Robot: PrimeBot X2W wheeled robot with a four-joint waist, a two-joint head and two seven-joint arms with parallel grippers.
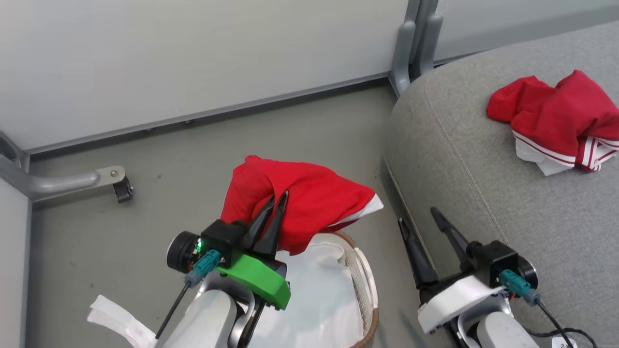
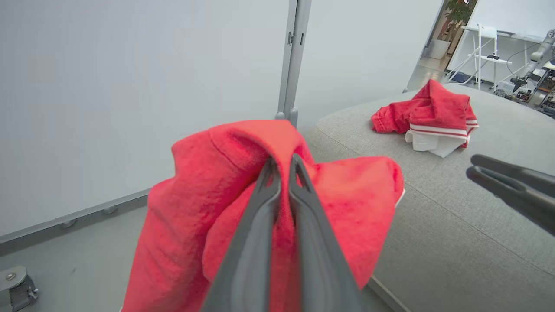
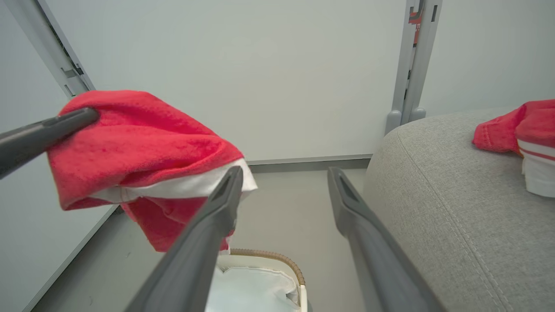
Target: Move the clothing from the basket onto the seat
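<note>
Two hands are showing, and the left hand is doing the work. Its fingers are pressing together on a fold of a red garment, which is hanging bunched above the basket, clear of its brown rim and white liner. The right hand is waiting with fingers spread wide and holding nothing, between the basket and the front edge of the seat. Further out, a second red garment with red-striped white trim is lying crumpled on the grey cushion, well apart from both hands.

Judging by this, the carrying step is under way: the piece is out of the basket and not yet over the seat. The next move is calling for a handover, with the right hand coming in to the cloth and closing on it. It needs to be high enough that the hanging cloth is not dragging on the rim. Only with the cloth gripped by the right hand should the left fingers be parting. Whether more clothing is lying in the basket I cannot tell, as the arm is hiding part of it.
</note>
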